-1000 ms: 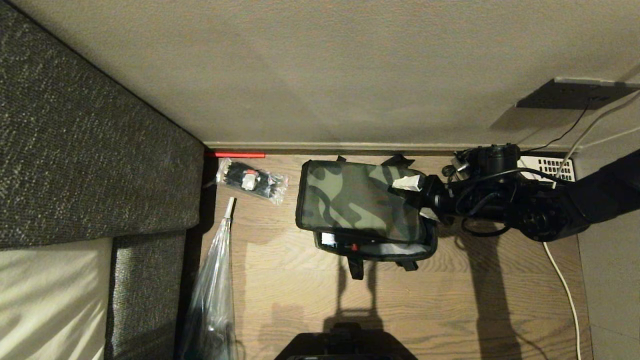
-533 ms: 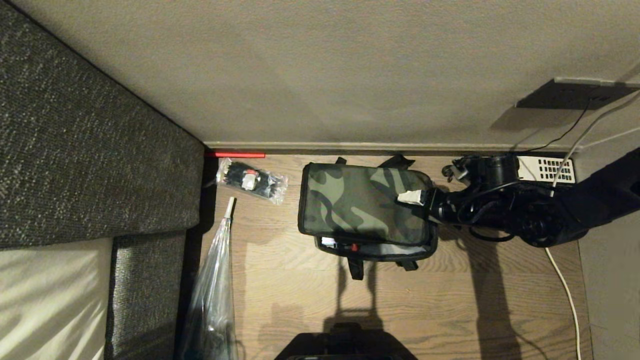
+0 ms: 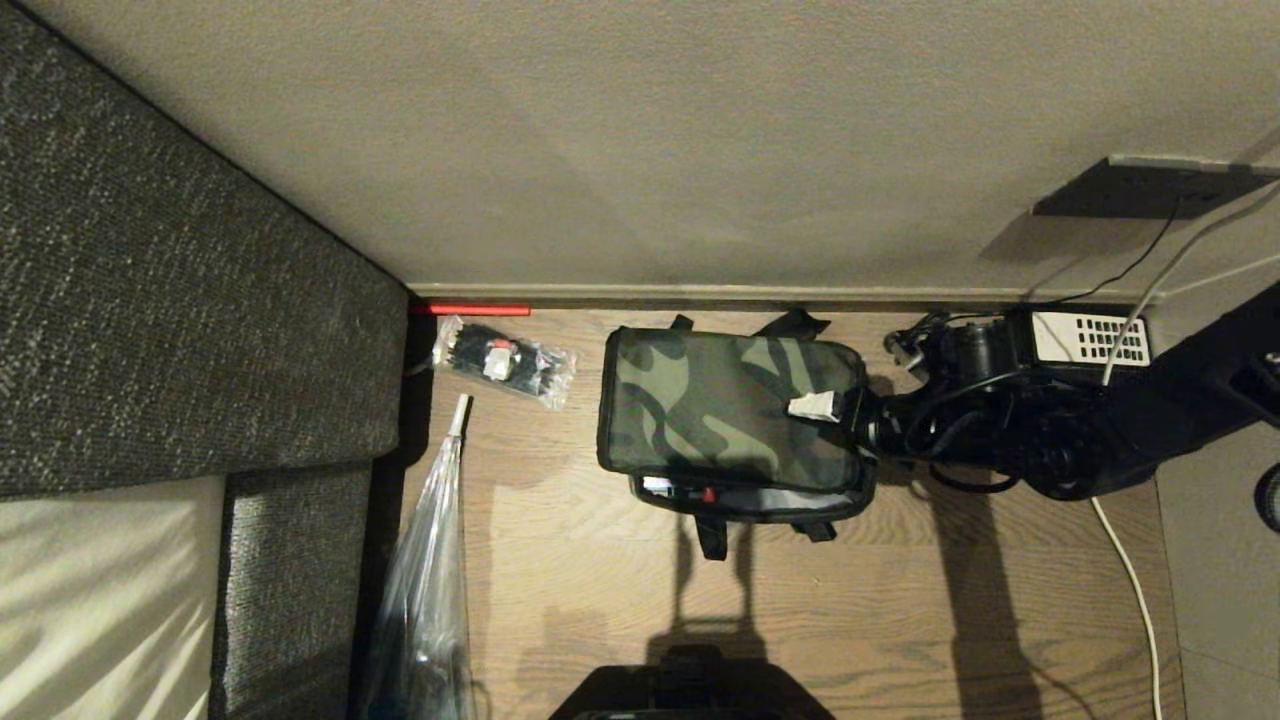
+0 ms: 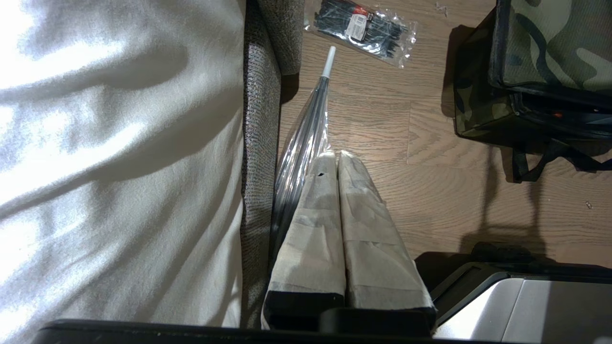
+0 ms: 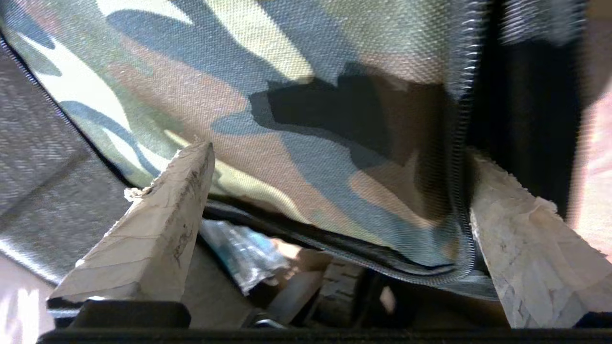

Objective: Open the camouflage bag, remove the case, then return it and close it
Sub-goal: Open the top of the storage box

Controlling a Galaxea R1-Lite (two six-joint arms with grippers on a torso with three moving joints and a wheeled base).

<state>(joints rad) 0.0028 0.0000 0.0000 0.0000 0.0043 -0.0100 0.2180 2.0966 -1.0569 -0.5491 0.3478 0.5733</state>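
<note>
Camouflage bag (image 3: 730,415) sits on the floor (image 3: 800,620); my right gripper (image 5: 334,191) is spread across its lid corner. Only my left wrist view shows my left gripper (image 4: 337,160), pressed together.

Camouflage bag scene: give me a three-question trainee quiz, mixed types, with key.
1. True or false: the lid of the camouflage bag is fully shut all round.
2. Which pincer is at the bag's lid? A) left B) right C) neither
3. Fill in: the clear packet of cable ties lies between the bag and the ____.

Key:
1. False: the front edge gapes, with the case showing inside.
2. B: the right pincer is open, its fingers astride the lid edge; the left pincer is shut, parked by the sofa.
3. sofa
</note>
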